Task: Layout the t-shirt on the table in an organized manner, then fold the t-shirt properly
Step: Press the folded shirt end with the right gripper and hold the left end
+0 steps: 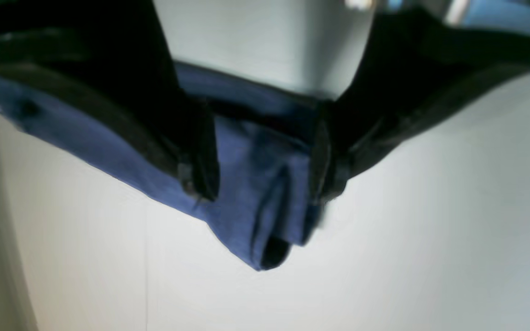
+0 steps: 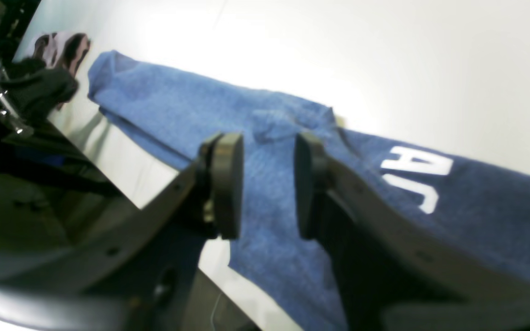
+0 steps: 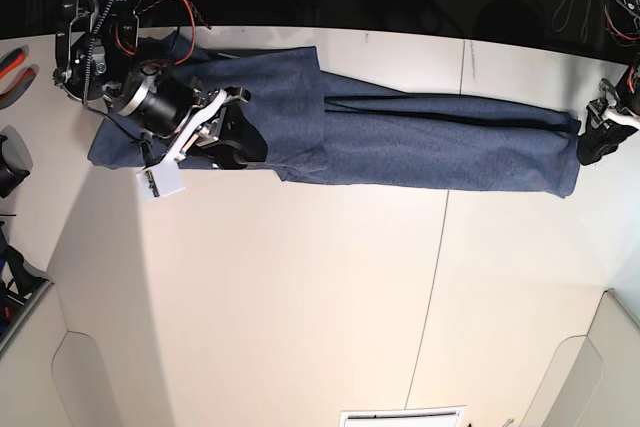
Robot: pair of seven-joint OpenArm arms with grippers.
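The navy t-shirt (image 3: 420,142) lies stretched in a long narrow band across the far side of the off-white table (image 3: 300,297). In the right wrist view its white lettering (image 2: 414,177) shows on the t-shirt (image 2: 177,110). My right gripper (image 3: 225,112) hovers over the shirt's left part, and the right gripper (image 2: 267,184) is open with nothing between its pads. My left gripper (image 3: 598,137) sits at the shirt's right end. In the left wrist view the left gripper (image 1: 262,179) has its jaws wide apart around a bunched fold of the t-shirt (image 1: 251,184).
Red-handled pliers (image 3: 12,62) and a black object (image 3: 10,167) lie at the table's left edge. A small white tag (image 3: 160,179) hangs below the right arm. A dark seam (image 3: 435,247) crosses the table. A white grille (image 3: 400,415) sits at the near edge.
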